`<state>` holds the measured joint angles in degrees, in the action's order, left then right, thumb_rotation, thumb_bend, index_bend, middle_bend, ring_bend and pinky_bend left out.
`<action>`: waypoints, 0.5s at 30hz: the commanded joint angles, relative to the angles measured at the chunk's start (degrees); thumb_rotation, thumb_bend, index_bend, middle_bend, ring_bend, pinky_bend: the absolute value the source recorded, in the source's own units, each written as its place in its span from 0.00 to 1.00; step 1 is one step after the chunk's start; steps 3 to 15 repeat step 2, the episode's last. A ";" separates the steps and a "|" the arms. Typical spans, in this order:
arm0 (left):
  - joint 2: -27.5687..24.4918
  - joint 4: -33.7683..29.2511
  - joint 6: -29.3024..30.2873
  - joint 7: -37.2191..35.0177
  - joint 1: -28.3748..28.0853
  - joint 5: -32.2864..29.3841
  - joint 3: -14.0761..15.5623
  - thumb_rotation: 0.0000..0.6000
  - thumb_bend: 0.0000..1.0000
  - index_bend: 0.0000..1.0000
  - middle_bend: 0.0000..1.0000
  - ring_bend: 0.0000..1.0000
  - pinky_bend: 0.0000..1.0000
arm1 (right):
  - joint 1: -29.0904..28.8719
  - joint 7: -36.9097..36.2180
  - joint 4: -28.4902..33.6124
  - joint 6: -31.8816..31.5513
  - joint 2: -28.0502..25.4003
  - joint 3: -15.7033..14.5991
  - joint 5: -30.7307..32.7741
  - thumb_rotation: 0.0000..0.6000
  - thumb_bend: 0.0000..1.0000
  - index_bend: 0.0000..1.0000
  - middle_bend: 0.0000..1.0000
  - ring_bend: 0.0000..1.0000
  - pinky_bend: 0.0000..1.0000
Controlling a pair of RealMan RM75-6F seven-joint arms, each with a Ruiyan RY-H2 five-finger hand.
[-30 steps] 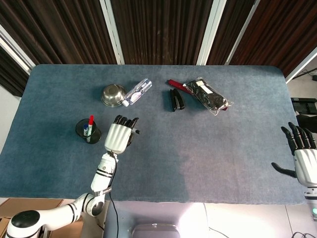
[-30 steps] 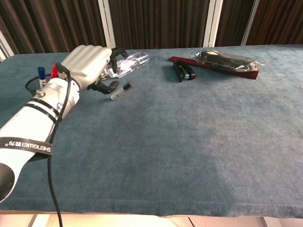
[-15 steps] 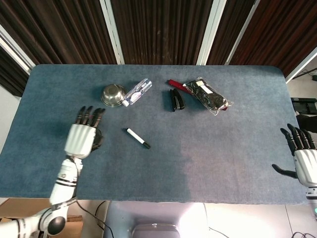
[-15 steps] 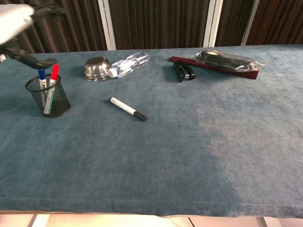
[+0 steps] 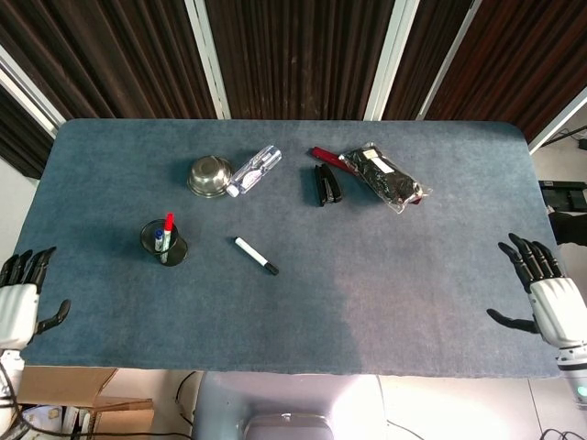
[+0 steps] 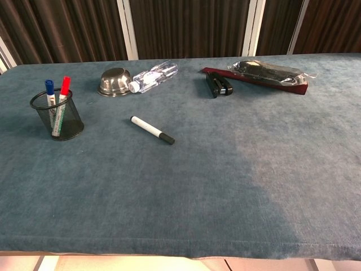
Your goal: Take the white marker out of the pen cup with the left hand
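Observation:
The white marker (image 5: 255, 256) with a black cap lies flat on the blue table cloth, right of the pen cup; the chest view shows the marker (image 6: 152, 130) too. The black mesh pen cup (image 5: 163, 243) stands upright with a red-capped and a blue-capped marker in it, and the pen cup (image 6: 57, 114) is at the left in the chest view. My left hand (image 5: 20, 298) is off the table's left front corner, fingers spread, holding nothing. My right hand (image 5: 546, 294) hovers at the table's right front edge, fingers spread and empty. Neither hand shows in the chest view.
A steel bowl (image 5: 210, 176) and a lying clear bottle (image 5: 255, 170) sit behind the cup. A black stapler (image 5: 327, 184), a red item (image 5: 323, 153) and a plastic-wrapped dark packet (image 5: 383, 176) lie at the back centre.
My left hand has let go of the white marker, which now lies on the cloth, and has drawn back leftward off the table's edge. The right hand shifted slightly.

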<state>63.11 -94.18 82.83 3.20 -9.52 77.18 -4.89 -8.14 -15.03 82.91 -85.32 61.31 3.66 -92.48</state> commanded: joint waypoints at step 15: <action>0.47 2.51 7.95 -2.66 6.25 6.48 4.63 1.00 0.32 0.08 0.12 0.05 0.03 | 0.25 0.93 0.08 -0.66 0.43 -0.26 -0.35 1.00 0.00 0.00 0.08 0.00 0.13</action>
